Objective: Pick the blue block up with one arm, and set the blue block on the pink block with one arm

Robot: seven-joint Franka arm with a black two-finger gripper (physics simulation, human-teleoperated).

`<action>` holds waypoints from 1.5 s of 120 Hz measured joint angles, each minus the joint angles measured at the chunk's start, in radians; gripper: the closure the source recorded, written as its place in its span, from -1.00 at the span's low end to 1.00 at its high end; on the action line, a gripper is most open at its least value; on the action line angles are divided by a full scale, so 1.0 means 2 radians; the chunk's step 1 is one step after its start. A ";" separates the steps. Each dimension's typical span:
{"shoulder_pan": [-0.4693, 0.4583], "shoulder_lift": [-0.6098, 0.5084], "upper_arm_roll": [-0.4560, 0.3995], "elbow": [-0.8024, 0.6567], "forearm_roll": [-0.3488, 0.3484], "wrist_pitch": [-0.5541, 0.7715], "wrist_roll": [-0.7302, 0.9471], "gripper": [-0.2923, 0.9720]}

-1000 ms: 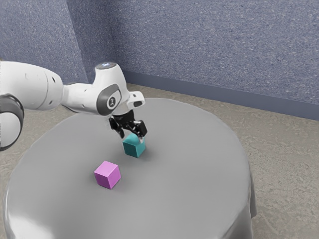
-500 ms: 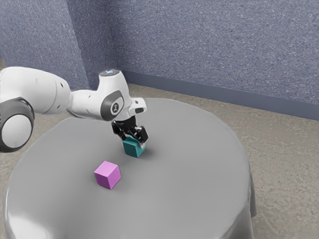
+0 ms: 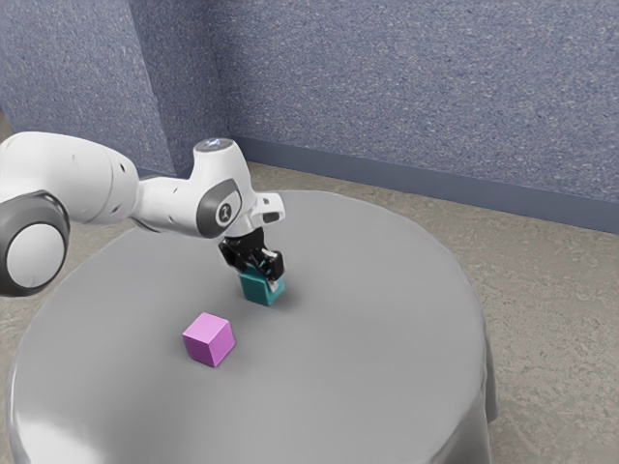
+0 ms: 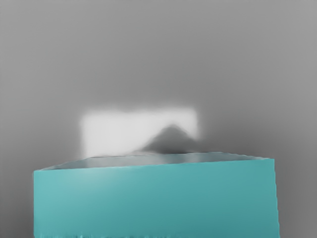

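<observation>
The gripper [image 3: 261, 273] is seen lowered onto the blue block [image 3: 259, 290], which rests on the grey table [image 3: 387, 290] near its middle. Whether the claw is spread or pinching the block cannot be told. The block is judged not yet lifted. The pink block [image 3: 209, 338] lies apart, nearer the camera, with nothing on it. Lifting, carrying and stacking are left to be done

Blue block [image 3: 258, 292] — top hidden under the tool [image 3: 258, 272].
</observation>
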 joint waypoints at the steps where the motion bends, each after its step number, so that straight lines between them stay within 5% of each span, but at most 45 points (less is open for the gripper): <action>1: 0.000 0.000 0.000 0.000 0.000 0.000 0.000 -0.04; 11: -0.001 -0.017 0.000 -0.010 0.003 0.001 -0.002 0.03; 38: 0.002 -0.201 0.001 -0.184 0.011 0.002 -0.036 0.06; 61: 0.010 -0.259 0.000 -0.259 0.012 0.002 -0.065 0.03; 180: 0.015 -0.294 -0.012 -0.316 0.028 0.002 -0.110 0.00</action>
